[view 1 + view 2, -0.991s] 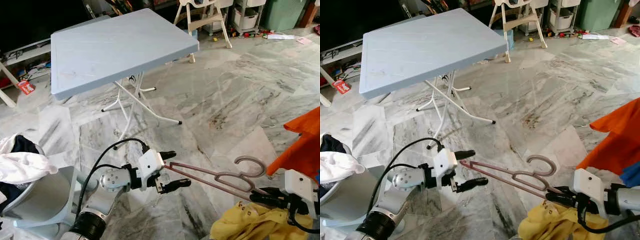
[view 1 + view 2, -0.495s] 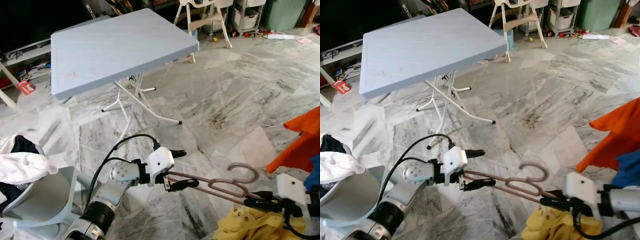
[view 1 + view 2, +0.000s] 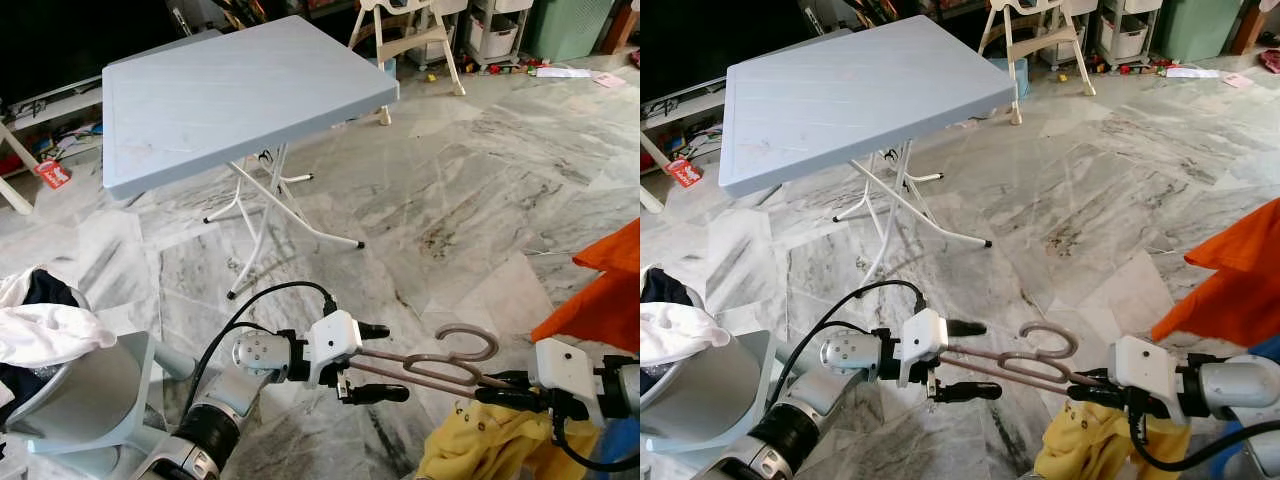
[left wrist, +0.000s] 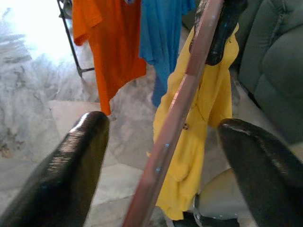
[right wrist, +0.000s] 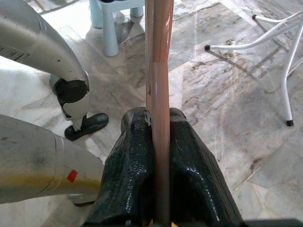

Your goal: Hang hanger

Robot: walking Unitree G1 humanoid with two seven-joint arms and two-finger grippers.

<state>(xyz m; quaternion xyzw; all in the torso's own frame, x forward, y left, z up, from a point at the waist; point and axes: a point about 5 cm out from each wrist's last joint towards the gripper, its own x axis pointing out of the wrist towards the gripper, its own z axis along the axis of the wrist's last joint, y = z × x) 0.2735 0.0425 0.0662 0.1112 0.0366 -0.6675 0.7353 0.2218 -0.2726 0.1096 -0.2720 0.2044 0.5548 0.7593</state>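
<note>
— Low in our left eye view, what do we have between the arms?

— We see the hanger (image 3: 425, 362), a brownish-pink one, held roughly level above the marble floor (image 3: 470, 180), its hook curling upward. The right gripper (image 3: 497, 396) pinches its bar end just beside the hook, with a yellow garment (image 3: 480, 445) bunched right below. The left gripper (image 3: 378, 361) sits at the hanger's other end, one finger above the bar and one below.

— And the surroundings?

— A pale blue folding table (image 3: 230, 95) stands well behind, an orange garment (image 3: 605, 295) hangs at the right edge, and white laundry lies heaped in a grey basket (image 3: 70, 395) at the left.

— Does the right eye view add anything?

— Much the same scene; the hook loop (image 3: 1048, 343) stands clear between the two grippers.

— The left wrist view?

— We look along two black fingers (image 4: 71, 175) set wide apart, the bar running between them. Whether either one touches the bar we cannot quite tell. Beyond hang the orange garment, a blue garment (image 4: 163, 38) and the yellow one.

— And the right wrist view?

— Our jaws are pressed together on the bar, fingers (image 5: 135, 175) clamping it from both sides, with the left arm (image 5: 42, 47) beyond.
</note>
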